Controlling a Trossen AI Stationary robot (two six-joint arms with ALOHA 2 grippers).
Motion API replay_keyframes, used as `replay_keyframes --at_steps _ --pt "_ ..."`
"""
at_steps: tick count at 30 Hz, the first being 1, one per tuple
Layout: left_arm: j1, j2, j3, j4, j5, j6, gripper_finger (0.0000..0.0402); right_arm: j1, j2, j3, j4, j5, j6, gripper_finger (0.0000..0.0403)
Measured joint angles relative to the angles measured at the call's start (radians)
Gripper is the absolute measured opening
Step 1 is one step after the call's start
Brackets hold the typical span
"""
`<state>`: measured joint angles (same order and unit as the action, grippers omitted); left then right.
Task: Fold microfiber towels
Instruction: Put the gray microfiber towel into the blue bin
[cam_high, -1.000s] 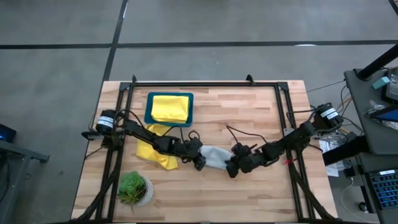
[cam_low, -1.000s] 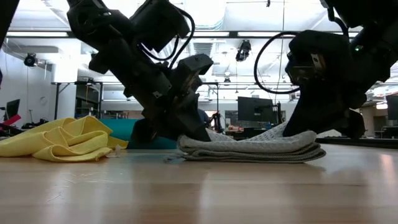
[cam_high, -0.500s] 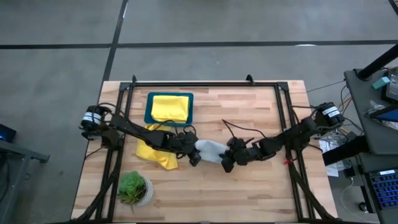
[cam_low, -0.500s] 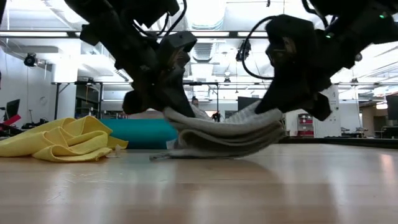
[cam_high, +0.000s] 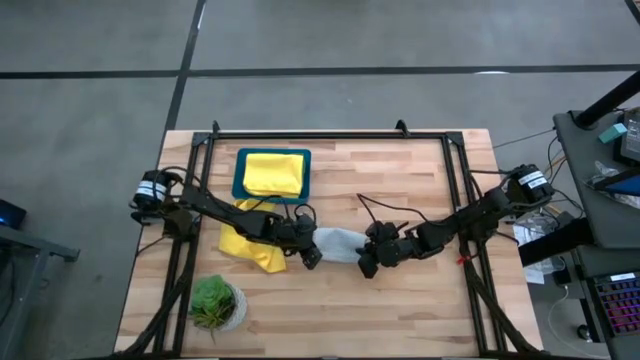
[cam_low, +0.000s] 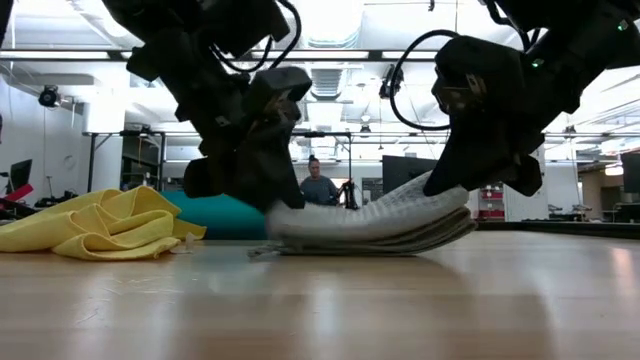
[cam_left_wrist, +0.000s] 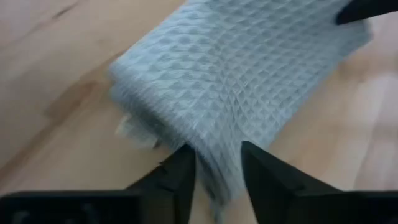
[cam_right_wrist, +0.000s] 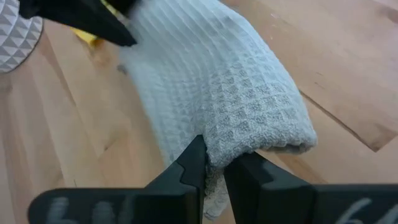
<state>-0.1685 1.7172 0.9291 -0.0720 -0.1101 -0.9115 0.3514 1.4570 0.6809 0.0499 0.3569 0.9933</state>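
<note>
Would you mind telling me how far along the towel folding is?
Done: one folded yellow towel lies in the teal tray. In hand: the folded grey towel, between left gripper and right gripper. Left: the crumpled yellow towel beside the tray.

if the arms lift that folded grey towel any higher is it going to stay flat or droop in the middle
It will probably droop: in the low view the grey towel already bows between the left gripper and the right gripper. Its waffle weave looks soft and grippy, so it is unlikely to slip. It seems light, though the folded layers might splay apart.

Folded pale grey towel (cam_high: 338, 241) mid-table — yellow towels (cam_high: 247, 245) left.
</note>
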Motion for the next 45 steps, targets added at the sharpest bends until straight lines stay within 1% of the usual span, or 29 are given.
replay_keyframes --at_steps 6,10,13,19,22,25,27,30,35,36,37,41,45 --pt "0.015 -0.001 0.0 -0.068 0.0 -0.056 0.0199 0.006 0.0 -0.002 -0.001 0.001 -0.016 0.004" --pt "0.032 0.002 0.0 -0.056 0.001 -0.078 0.024 0.007 0.001 -0.005 -0.001 0.002 -0.024 0.004" --pt "0.04 0.031 0.001 0.003 0.001 -0.112 0.0252 0.006 0.001 -0.005 -0.001 0.002 -0.029 0.004" --pt "0.04 0.101 0.005 0.101 -0.001 -0.205 0.0253 0.006 0.001 -0.009 0.0 0.002 -0.043 0.004" --pt "0.036 0.122 0.009 0.153 0.0 -0.208 0.0251 0.007 0.001 -0.01 -0.001 0.002 -0.048 0.004" --pt "0.027 0.132 0.01 0.176 -0.015 -0.188 0.023 0.006 0.001 -0.01 0.0 0.003 -0.051 0.004" --pt "0.022 0.133 0.011 0.171 -0.03 -0.182 0.0202 0.007 0.001 -0.011 -0.001 0.005 -0.051 0.004" --pt "0.018 0.134 0.01 0.167 -0.034 -0.181 0.0144 0.006 0.001 -0.011 -0.001 0.01 -0.052 0.004" --pt "0.01 0.135 0.009 0.169 -0.054 -0.173 0.0032 0.006 0.001 -0.011 0.003 0.011 -0.052 0.004" --pt "0.009 0.135 0.01 0.169 -0.059 -0.171 0.0019 0.006 0.001 -0.011 0.005 0.011 -0.054 0.004" --pt "0.008 0.135 0.011 0.168 -0.063 -0.167 0.0013 0.006 0.001 -0.011 0.01 0.012 -0.058 0.004" --pt "0.008 0.132 0.025 0.16 -0.065 -0.131 0.0018 0.005 0.002 -0.001 0.015 0.01 -0.083 0.004" --pt "0.008 0.105 0.037 0.164 -0.081 -0.089 0.0012 -0.002 -0.007 0.02 0.013 0.011 -0.129 0.004"
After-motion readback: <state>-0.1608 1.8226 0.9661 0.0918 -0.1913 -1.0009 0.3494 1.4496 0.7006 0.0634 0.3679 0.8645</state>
